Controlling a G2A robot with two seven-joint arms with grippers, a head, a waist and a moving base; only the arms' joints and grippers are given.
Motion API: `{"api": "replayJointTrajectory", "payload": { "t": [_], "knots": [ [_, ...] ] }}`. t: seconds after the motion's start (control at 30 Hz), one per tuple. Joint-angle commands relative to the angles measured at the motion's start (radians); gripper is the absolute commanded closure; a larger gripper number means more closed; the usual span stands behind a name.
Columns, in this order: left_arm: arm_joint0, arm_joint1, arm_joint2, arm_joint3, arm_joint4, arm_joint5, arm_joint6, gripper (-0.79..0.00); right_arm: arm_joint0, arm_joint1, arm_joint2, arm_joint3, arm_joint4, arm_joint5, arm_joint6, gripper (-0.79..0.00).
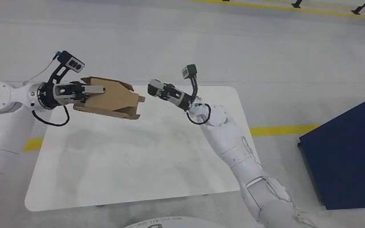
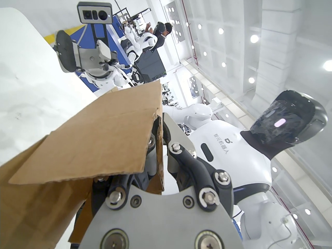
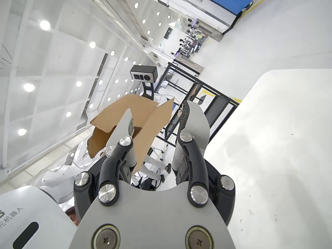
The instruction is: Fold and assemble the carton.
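Brown cardboard carton (image 1: pixel 111 98), partly opened with loose flaps, tilted, raised above the table's (image 1: pixel 142 171) far left corner

Carton (image 2: pixel 98 136): brown corrugated cardboard, matt, slightly fibrous faces, cut edges rough and frayed. Table (image 3: pixel 272 130): white top, smooth, low sheen, faint scuffs and specks. My left gripper (image 2: pixel 162 130): brushed grey metal plate and fingers, matt black plastic links, shiny steel screws. My right gripper (image 3: pixel 159 112): same brushed metal and black plastic, dark ribbed pad (image 3: pixel 182 120) on one finger
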Motion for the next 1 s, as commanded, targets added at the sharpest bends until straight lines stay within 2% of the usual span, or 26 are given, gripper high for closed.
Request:
{"api": "replayJointTrajectory", "payload": {
  "t": [0.0, 0.03, 0.13, 0.3, 0.5, 0.8, 0.97],
  "knots": [
    [0.001, 0.001, -0.015, 0.004, -0.018, 0.017, -0.016, 0.0, -0.005, 0.001, 0.003, -0.006, -0.013, -0.002, -0.002, -0.499],
    [0.0, 0.001, -0.021, 0.013, -0.03, 0.024, -0.024, 0.0, -0.009, 0.002, 0.002, -0.011, -0.021, -0.004, 0.002, -0.613],
    [-0.011, -0.006, -0.012, 0.046, -0.08, 0.032, -0.031, 0.0, -0.018, 0.003, 0.002, -0.022, -0.031, -0.013, 0.011, -0.785],
    [-0.055, -0.018, 0.041, 0.128, -0.2, 0.097, -0.031, 0.0, -0.028, 0.004, 0.0, -0.036, -0.053, -0.021, 0.014, -0.785],
    [-0.115, -0.033, 0.1, 0.222, -0.227, 0.106, -0.031, 0.0, -0.047, 0.004, -0.014, -0.062, -0.104, -0.045, -0.001, -0.785],
    [-0.183, -0.079, 0.215, 0.285, -0.245, 0.116, -0.031, 0.0, -0.056, -0.004, -0.04, -0.083, -0.187, -0.044, -0.097, -0.785],
    [-0.216, -0.106, 0.27, 0.313, -0.246, 0.119, -0.031, 0.0, -0.062, -0.006, -0.043, -0.094, -0.192, -0.051, -0.107, -0.785]
  ]
}}
